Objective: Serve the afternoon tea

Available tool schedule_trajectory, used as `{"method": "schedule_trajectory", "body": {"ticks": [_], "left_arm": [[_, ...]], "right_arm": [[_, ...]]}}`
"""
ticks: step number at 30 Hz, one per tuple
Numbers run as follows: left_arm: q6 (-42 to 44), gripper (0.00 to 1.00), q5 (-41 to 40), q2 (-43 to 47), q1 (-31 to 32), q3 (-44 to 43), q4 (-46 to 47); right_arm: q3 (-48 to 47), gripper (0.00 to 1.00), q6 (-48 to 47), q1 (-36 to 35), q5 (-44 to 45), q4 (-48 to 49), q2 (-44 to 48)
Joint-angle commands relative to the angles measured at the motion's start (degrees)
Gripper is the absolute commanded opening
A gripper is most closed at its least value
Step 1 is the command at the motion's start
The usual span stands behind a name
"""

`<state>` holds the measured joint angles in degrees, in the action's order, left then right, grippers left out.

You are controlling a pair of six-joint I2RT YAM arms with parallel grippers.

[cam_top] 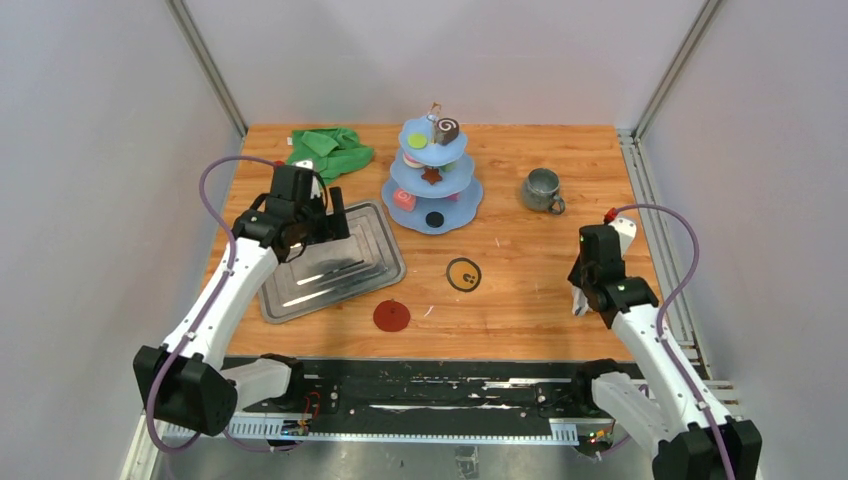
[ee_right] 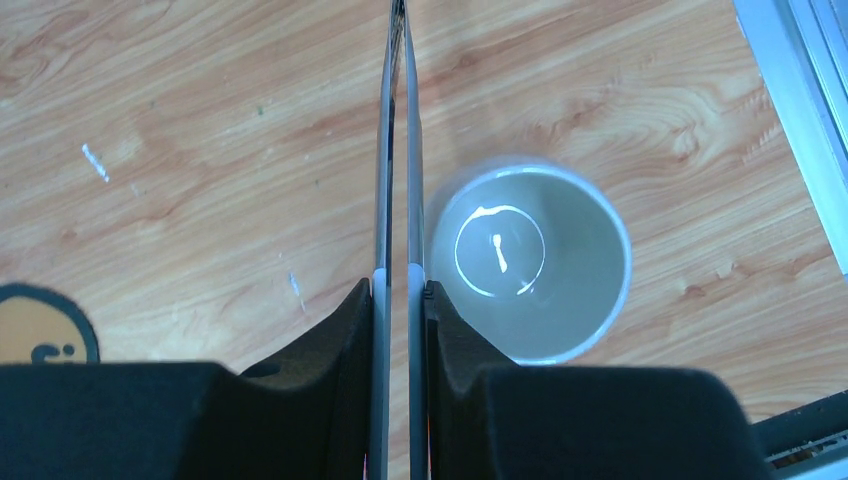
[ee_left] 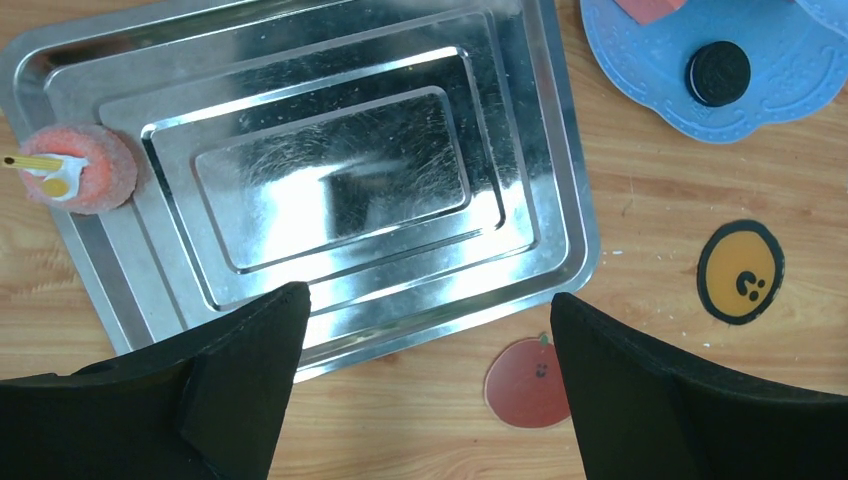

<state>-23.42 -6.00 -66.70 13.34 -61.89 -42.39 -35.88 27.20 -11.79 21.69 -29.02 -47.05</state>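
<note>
Left claw (ee_left: pixel 428 298) gapes empty over the tray's (ee_left: pixel 565 150) near edge; right claw (ee_right: pixel 398 40), nearly shut, pinches metal tongs beside the table's (ee_right: pixel 690 110) right edge.

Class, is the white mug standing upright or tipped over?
Upright: the right wrist view looks straight down into the round open mouth of the white mug.

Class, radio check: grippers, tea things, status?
Left gripper open over steel tray, pink sweet aboard. Right gripper shut on metal tongs beside white mug. Nothing obstructing.
</note>
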Motion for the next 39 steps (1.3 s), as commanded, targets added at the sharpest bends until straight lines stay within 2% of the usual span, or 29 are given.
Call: {"method": "schedule_trajectory", "body": {"ticks": [1, 14, 24, 39], "left_arm": [[3.0, 0.95, -1.5, -1.1, 1.1, -2.8, -0.5], [3.7, 0.95, 0.0, -2.5, 1.1, -3.8, -0.5], [4.0, 0.95, 0.1, -2.3, 1.1, -3.9, -1.1], [4.5, 0.95, -0.6, -3.1, 1.1, -4.5, -1.4]], "right_arm": [[0.5, 0.07, -2.2, 3.7, 0.4, 8.7, -2.4], [2.8, 0.08, -3.6, 7.5, 1.7, 18.2, -10.9], [1.6, 0.11, -2.2, 8.5, -0.6, 24.4, -22.6], [-1.4, 0.11, -3.8, 8.5, -1.3, 18.5, -9.0]]}}
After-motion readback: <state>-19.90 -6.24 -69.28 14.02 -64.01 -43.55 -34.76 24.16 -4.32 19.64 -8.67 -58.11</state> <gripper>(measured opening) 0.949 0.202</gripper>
